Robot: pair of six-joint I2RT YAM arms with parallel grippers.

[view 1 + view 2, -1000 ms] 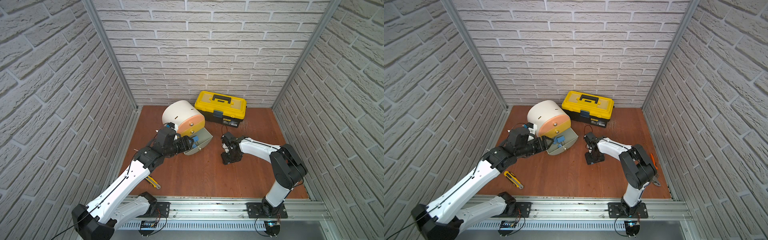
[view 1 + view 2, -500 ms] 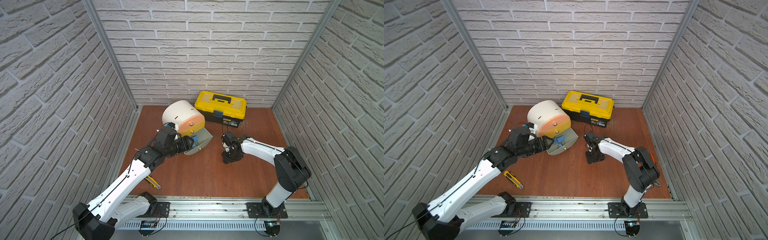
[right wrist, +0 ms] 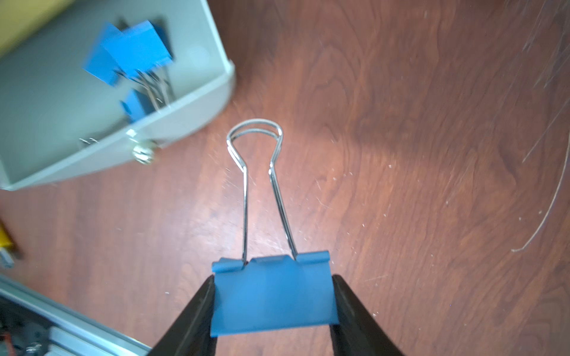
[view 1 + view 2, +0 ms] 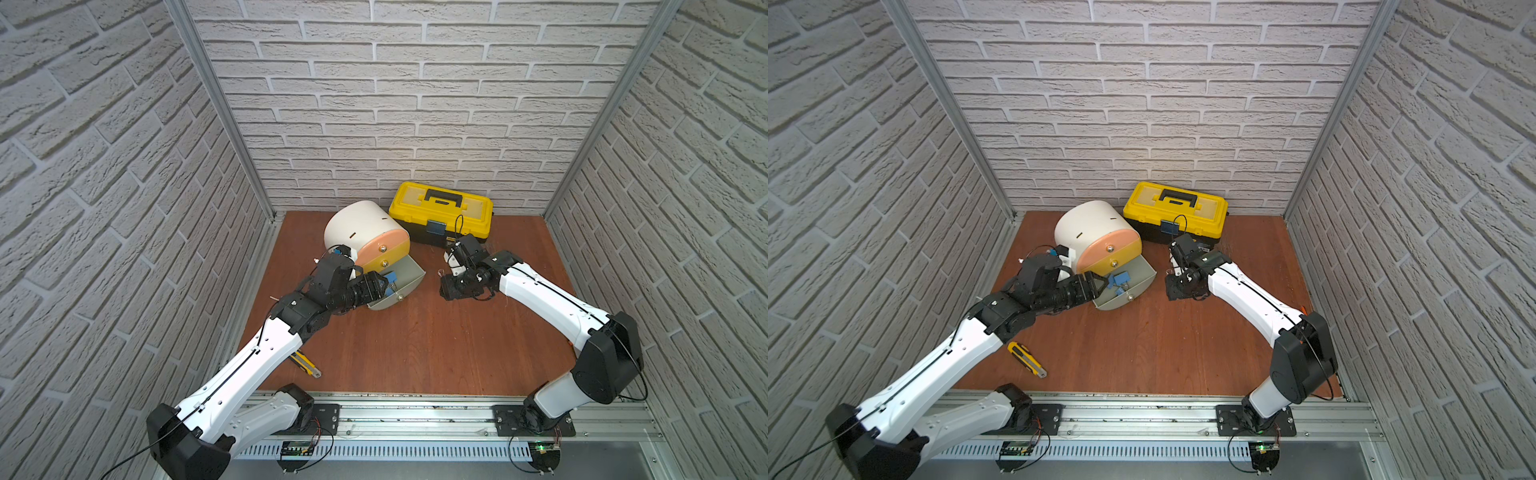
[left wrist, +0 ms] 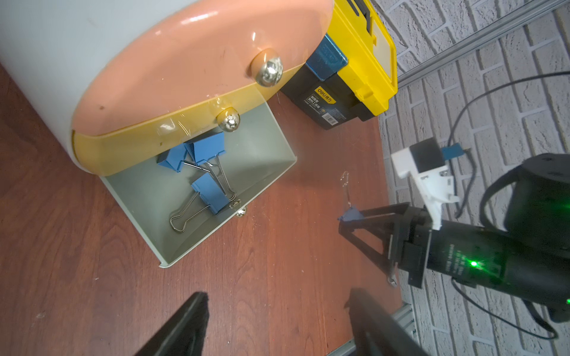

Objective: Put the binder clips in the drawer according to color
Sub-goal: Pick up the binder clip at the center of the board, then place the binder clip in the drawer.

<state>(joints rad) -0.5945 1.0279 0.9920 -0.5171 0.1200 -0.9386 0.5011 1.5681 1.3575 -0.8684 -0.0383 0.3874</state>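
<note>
Both top views are brightly and evenly lit from above; only faint, soft shadows are cast on the table point(image 4: 415, 340) beneath the arms. The brick walls point(image 4: 104, 166) are bowed toward the frame edges by wide-angle distortion. In the left wrist view, glare streaks are recorded on the peach drawer front point(image 5: 191, 71) and a hot highlight on its metal knob point(image 5: 267, 71); the left gripper point(image 5: 277, 294) is rendered dark and soft. In the right wrist view, the blue binder clip point(image 3: 273, 299) is reasonably sharp, whereas the grey drawer point(image 3: 191, 108) is blurred.

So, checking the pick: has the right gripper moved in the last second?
Yes: the right gripper, holding a blue clip, shifted up-frame toward the yellow toolbox.
</note>
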